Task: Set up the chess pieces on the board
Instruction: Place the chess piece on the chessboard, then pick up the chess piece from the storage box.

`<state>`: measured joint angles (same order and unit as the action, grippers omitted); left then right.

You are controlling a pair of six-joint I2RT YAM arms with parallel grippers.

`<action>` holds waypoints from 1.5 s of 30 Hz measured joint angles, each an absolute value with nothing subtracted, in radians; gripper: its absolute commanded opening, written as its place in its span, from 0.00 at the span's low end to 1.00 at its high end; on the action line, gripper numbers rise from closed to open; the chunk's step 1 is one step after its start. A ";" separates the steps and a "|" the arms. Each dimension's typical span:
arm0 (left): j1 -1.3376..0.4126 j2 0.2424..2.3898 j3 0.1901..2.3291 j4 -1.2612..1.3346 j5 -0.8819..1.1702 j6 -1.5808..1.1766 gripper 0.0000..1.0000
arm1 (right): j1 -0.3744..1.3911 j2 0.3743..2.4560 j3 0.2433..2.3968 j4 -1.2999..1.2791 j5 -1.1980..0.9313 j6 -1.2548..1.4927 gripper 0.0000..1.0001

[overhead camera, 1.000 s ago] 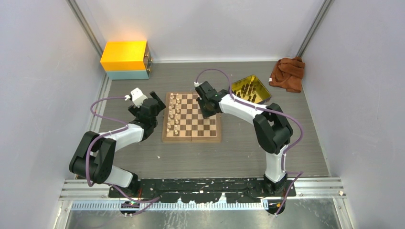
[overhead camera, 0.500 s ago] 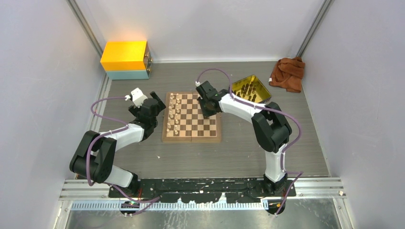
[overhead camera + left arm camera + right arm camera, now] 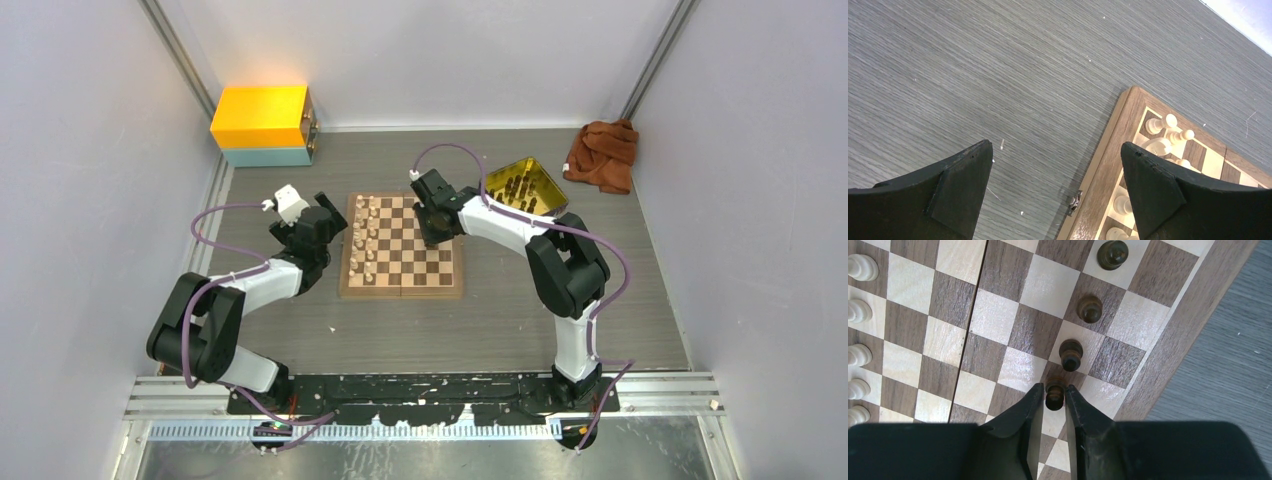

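Grey wood-grain table (image 3: pixel 500 320), white enclosure walls. Board (image 3: pixel 402 262) at table centre, nearer far edge. Pale pieces (image 3: pixel 366 240) stand in two files along board's left edge. Right gripper (image 3: pixel 1054 391) over board's far right part, jaws clamped on dark piece (image 3: pixel 1054 399) standing on board. Three more dark pieces (image 3: pixel 1071 355) in line one file in from right edge. Left gripper (image 3: pixel 1055 147) just off board's left edge, above bare table, jaws spread wide, holding nothing. Yellow tray (image 3: pixel 548 184) near table's far right corner holds further dark chessmen.
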<state>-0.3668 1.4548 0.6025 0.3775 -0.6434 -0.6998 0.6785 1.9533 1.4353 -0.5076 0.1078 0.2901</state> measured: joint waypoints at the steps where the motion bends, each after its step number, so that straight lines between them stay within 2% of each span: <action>1: -0.367 1.455 0.603 0.377 -0.643 -0.700 0.99 | 0.678 1.953 1.435 -0.508 0.107 0.290 0.32; 5: -0.367 1.458 0.603 0.377 -0.643 -0.700 0.99 | 0.678 1.953 1.435 -0.508 0.107 0.290 0.36; 24: -0.367 1.460 0.601 0.377 -0.643 -0.700 0.99 | 0.680 1.942 1.438 -0.514 0.108 0.290 0.38; 36: -0.367 1.432 0.601 0.373 -0.644 -0.699 0.99 | 0.680 1.750 1.438 -0.532 0.150 0.290 0.41; 40: -0.367 1.414 0.601 0.369 -0.644 -0.699 0.99 | 0.643 1.715 1.438 -0.531 0.165 0.291 0.41; 45: -0.368 1.406 0.602 0.359 -0.644 -0.698 0.99 | 0.504 1.708 1.440 -0.530 0.180 0.299 0.41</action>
<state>-0.3679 1.4055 0.6022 0.3588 -0.6437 -0.6983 0.5041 1.7081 1.4399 -0.5304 0.1799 0.2993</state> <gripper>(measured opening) 0.993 0.410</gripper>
